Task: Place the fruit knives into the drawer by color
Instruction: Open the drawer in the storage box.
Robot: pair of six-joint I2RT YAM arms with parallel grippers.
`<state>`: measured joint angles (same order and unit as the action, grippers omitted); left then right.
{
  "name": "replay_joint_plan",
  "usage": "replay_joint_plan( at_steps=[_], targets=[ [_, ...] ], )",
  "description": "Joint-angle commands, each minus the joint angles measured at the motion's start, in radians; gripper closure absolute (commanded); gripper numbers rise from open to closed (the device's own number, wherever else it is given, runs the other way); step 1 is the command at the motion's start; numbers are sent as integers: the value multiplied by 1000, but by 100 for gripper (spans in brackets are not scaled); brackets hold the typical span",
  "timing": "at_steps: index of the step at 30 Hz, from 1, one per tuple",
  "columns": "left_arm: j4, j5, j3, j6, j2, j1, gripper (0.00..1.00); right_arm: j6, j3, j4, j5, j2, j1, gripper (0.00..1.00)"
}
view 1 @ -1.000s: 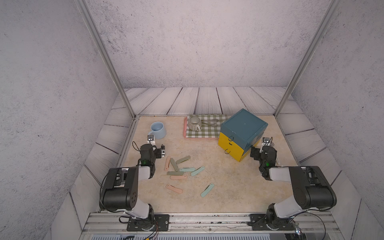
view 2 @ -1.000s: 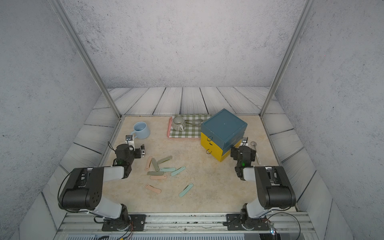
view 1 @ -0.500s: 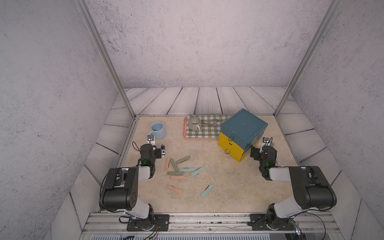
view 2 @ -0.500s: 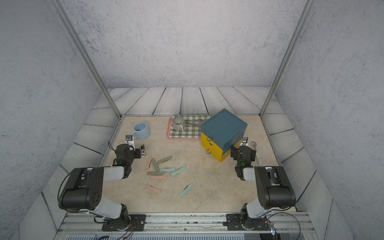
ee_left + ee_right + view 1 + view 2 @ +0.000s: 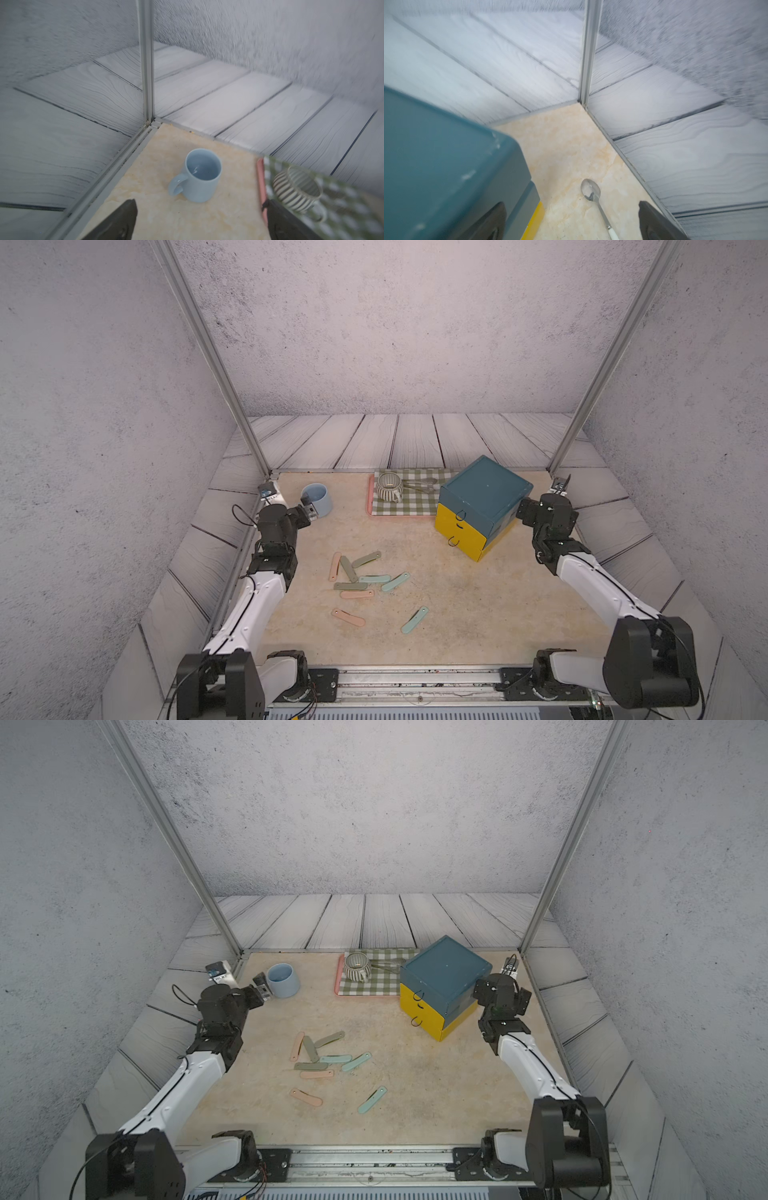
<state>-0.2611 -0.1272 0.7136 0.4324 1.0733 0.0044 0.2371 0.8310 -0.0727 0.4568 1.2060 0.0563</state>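
Several fruit knives lie loose mid-table in both top views: salmon pink ones (image 5: 335,566) (image 5: 348,617), olive ones (image 5: 365,559) (image 5: 350,586) and pale teal ones (image 5: 395,581) (image 5: 372,1100). The drawer (image 5: 484,489), a dark teal cube with yellow fronts (image 5: 457,526) and black ring pulls, stands at the back right. My left gripper (image 5: 308,511) (image 5: 200,202) is open and empty beside a blue mug, far from the knives. Close against the drawer's right side (image 5: 446,166), my right gripper (image 5: 571,204) is open and empty.
A blue mug (image 5: 318,499) (image 5: 202,176) stands at the back left. Left of the drawer, a pink tray (image 5: 370,506) with a green checkered cloth carries a striped cup (image 5: 388,487) and metal cutlery (image 5: 419,485). A spoon (image 5: 590,192) lies under the right gripper. Frame posts mark both back corners.
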Motion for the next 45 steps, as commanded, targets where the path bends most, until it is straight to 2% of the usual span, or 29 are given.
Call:
replay_joint_plan(
  at_steps=[1, 6, 12, 15, 20, 26, 32, 34, 36, 37, 39, 42, 44, 45],
  targets=[
    [215, -9, -53, 346, -49, 11, 1, 94, 4, 290, 39, -115, 6, 1],
    [217, 272, -77, 287, -96, 7, 1, 158, 2, 471, 82, -293, 5, 1],
    [324, 422, -44, 297, -146, -13, 1, 175, 133, 674, -27, -353, 5, 1],
    [336, 440, -40, 317, -196, -56, 1, 179, 208, 750, -58, -335, 6, 1],
    [393, 373, 12, 343, -244, -209, 1, 162, 333, 833, -140, -278, 5, 1],
    [382, 416, 87, 407, -90, -360, 1, 124, 438, 851, -220, -208, 5, 1],
    [256, 470, 155, 424, 82, -492, 1, 67, 496, 821, -395, -119, 6, 0],
    [232, 478, 192, 429, 134, -524, 2, 67, 521, 816, -453, -86, 6, 10],
    [189, 512, 218, 450, 184, -540, 11, 66, 539, 808, -495, -52, 6, 24],
    [157, 538, 229, 467, 210, -544, 15, 68, 554, 812, -514, -32, 6, 36],
    [96, 579, 247, 511, 255, -550, 30, 65, 593, 832, -553, 21, 6, 52],
    [15, 633, 285, 565, 329, -559, 42, 61, 660, 874, -610, 113, 7, 77],
    [-10, 658, 318, 584, 375, -568, 48, 60, 690, 891, -633, 165, 6, 100],
    [-16, 668, 338, 587, 395, -573, 50, 62, 700, 890, -640, 187, 7, 100]
  ],
)
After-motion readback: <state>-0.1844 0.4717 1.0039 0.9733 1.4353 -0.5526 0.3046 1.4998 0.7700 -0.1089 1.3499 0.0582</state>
